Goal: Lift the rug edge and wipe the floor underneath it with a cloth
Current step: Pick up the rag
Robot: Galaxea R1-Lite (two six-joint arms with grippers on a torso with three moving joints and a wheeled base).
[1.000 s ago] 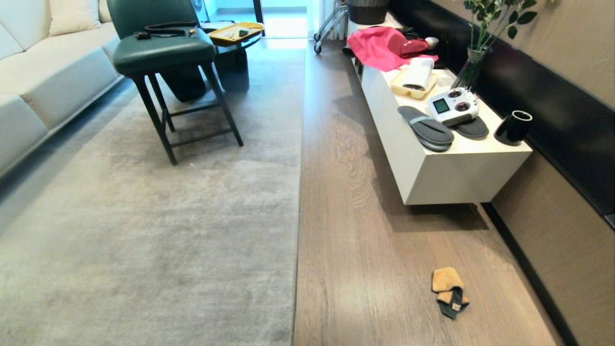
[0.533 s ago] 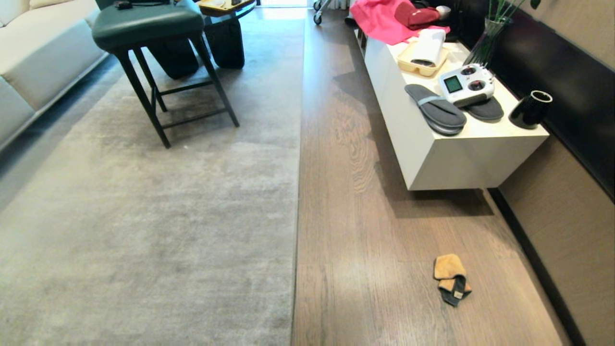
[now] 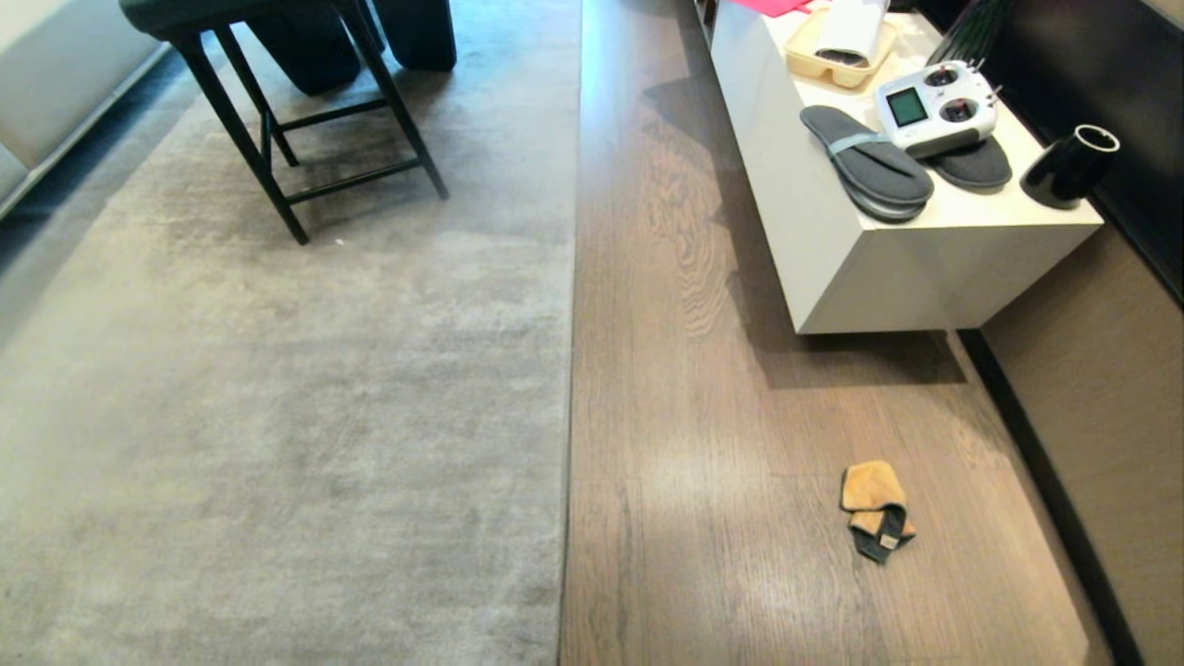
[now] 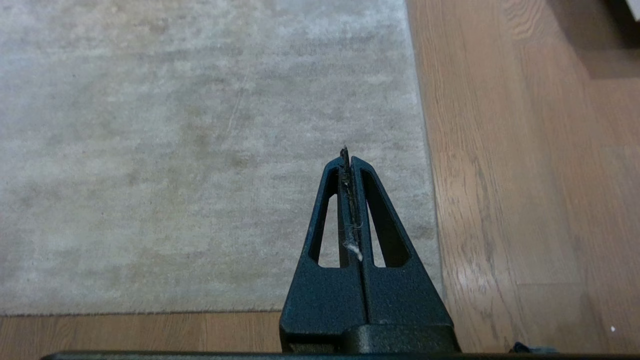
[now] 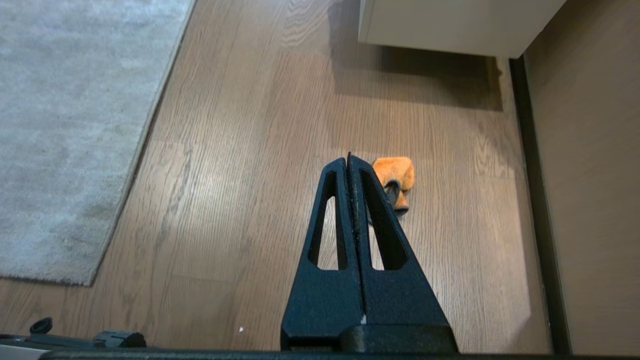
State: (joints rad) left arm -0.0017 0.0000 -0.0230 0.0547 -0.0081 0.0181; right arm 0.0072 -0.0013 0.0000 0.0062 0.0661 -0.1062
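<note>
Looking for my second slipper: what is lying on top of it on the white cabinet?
A white remote controller rests on the far slipper, hiding its upper part on the white cabinet. The other slipper lies uncovered beside it.

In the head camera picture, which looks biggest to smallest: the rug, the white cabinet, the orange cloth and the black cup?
1. Rug, largest by far.
2. White cabinet.
3 and 4. Orange cloth and black cup look about alike; the cup stands farther off, so I won't rank them.
</note>
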